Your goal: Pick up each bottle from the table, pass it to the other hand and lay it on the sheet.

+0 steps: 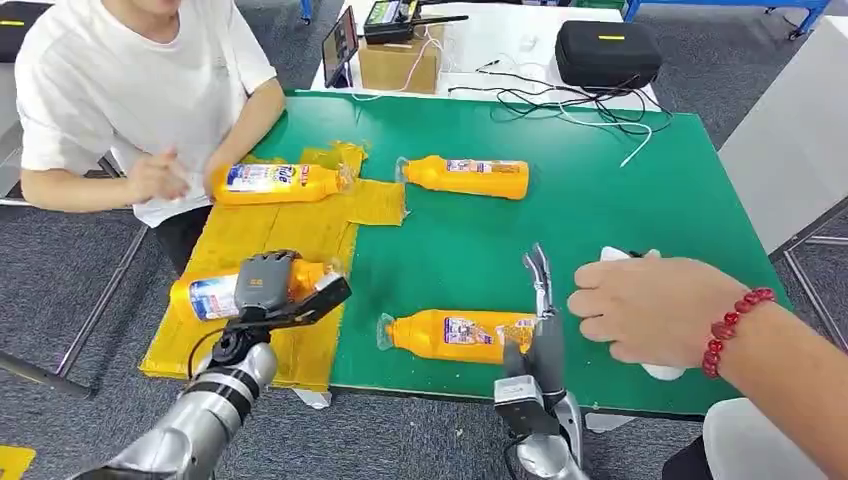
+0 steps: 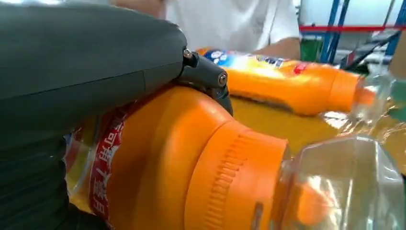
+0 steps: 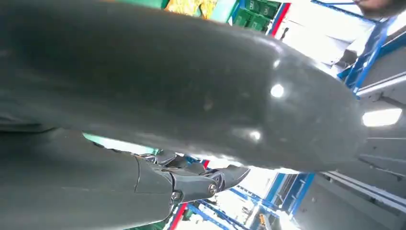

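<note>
1. Head view: a bottle (image 1: 215,292) is gripped by the left hand (image 1: 268,283) over the yellow sheet (image 1: 262,232), lying on its side, presumably so it can be laid flat there. A second bottle (image 1: 280,183) already lies on the sheet, touched by a seated person's hand (image 1: 155,178). Two more bottles are left on the green table (image 1: 600,190): a far one (image 1: 468,176) just beside the sheet and a near one (image 1: 458,334). The right hand (image 1: 540,320) is raised by the near bottle's base with fingers straight and apart, nothing held. Another person's hand (image 1: 650,305), wearing a red bead bracelet, rests near it on something white.

2. Left wrist view: the held bottle (image 2: 191,163) is clamped under the grey thumb (image 2: 86,57), its clear cap pointing away; the sheet bottle (image 2: 292,81) lies beyond.

3. Right wrist view: the right hand (image 3: 191,179) is seen blurred and very close; the fingers are open and hold nothing.
</note>
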